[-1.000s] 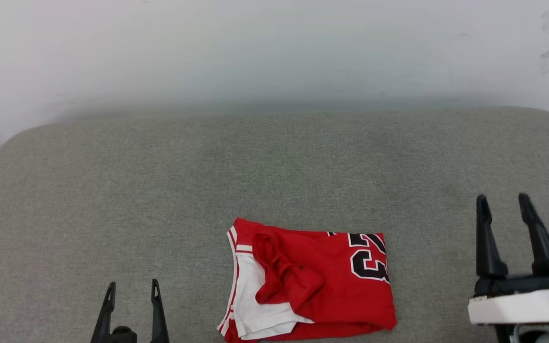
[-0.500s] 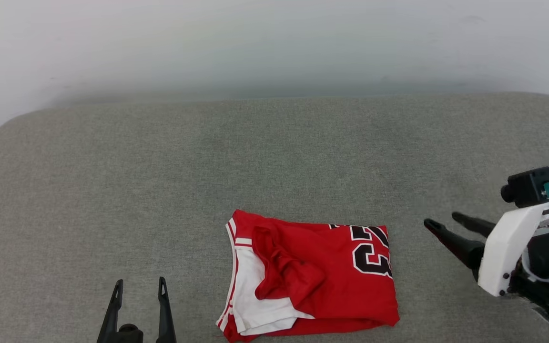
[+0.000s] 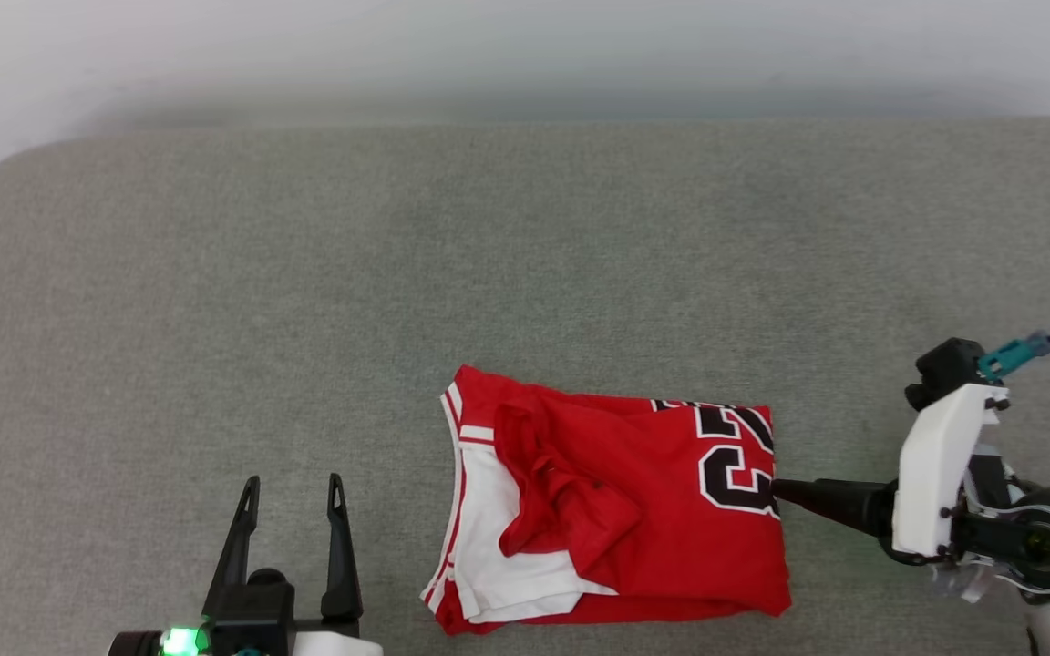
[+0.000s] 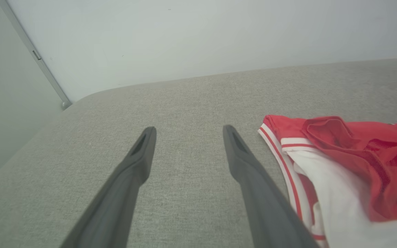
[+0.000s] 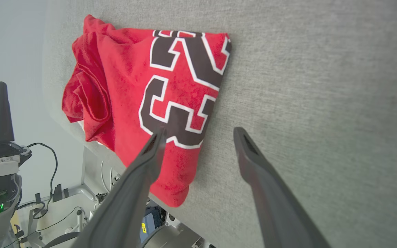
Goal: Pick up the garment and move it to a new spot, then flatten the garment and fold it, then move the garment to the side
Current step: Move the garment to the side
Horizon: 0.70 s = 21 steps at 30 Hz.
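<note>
On the grey cushion (image 3: 525, 273), the garment (image 3: 616, 519) lies bundled near me, long axis left-right. My right gripper (image 5: 200, 131) is closest, jaws spread over its right edge; left gripper (image 3: 294, 483) spread too

l tool (image 3: 294, 479) spread, pointing fwd, r tool (image 3: 777, 489) spread, rolled sideways, aimed left

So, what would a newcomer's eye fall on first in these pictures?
The red garment with its black number print, lying near the front edge of the grey cushion. Next, the open right claw, pointing at the garment's right edge, and the open left claw on its left.
</note>
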Motion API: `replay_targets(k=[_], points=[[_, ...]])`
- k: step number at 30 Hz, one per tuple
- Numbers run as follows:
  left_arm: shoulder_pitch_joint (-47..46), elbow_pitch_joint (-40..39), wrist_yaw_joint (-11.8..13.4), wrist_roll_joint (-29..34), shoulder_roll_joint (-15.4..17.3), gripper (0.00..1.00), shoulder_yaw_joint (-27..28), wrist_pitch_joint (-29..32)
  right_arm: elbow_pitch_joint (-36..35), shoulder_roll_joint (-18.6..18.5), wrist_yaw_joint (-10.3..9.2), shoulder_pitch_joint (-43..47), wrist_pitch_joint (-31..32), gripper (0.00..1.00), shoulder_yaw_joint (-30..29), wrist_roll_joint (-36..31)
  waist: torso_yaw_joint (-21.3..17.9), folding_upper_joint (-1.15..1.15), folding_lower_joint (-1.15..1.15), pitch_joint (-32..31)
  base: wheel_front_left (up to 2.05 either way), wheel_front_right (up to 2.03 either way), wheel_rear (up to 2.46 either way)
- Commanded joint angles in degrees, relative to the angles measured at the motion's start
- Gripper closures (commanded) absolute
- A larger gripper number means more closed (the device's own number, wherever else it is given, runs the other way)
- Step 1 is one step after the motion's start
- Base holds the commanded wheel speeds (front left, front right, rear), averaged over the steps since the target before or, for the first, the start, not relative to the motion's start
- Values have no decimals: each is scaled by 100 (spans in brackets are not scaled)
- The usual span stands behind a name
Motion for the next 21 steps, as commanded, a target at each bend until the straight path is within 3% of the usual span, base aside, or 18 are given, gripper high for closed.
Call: replay_targets(k=[1, 15, 16, 17, 21], points=[[-78, -1, -24, 19, 5, 0, -8, -25, 26, 59, -2, -110, -2, 0, 24, -13, 94, 0, 0, 128, 0, 0, 0], [-414, 81, -35, -24, -34, 0, -28, -20, 1136, 552, -8, -168, 215, 0, 1125, -374, 480, 0, 0, 522, 0, 0, 0], [-414, 84, -29, -27, -39, 0, -25, -20, 1169, 534, -8, -138, 193, 74, 1166, -357, 490, 0, 0, 520, 0, 0, 0], [-412, 88, -25, -29, -44, 0, -23, -20, 1189, 524, -8, -129, 126, 100, 1182, -333, 496, 0, 0, 516, 0, 0, 0], [-386, 103, -13, -39, -63, 0, -3, -20, 1171, 421, -8, -264, -106, 100, 1174, -307, 489, 0, 0, 483, 0, 0, 0]])
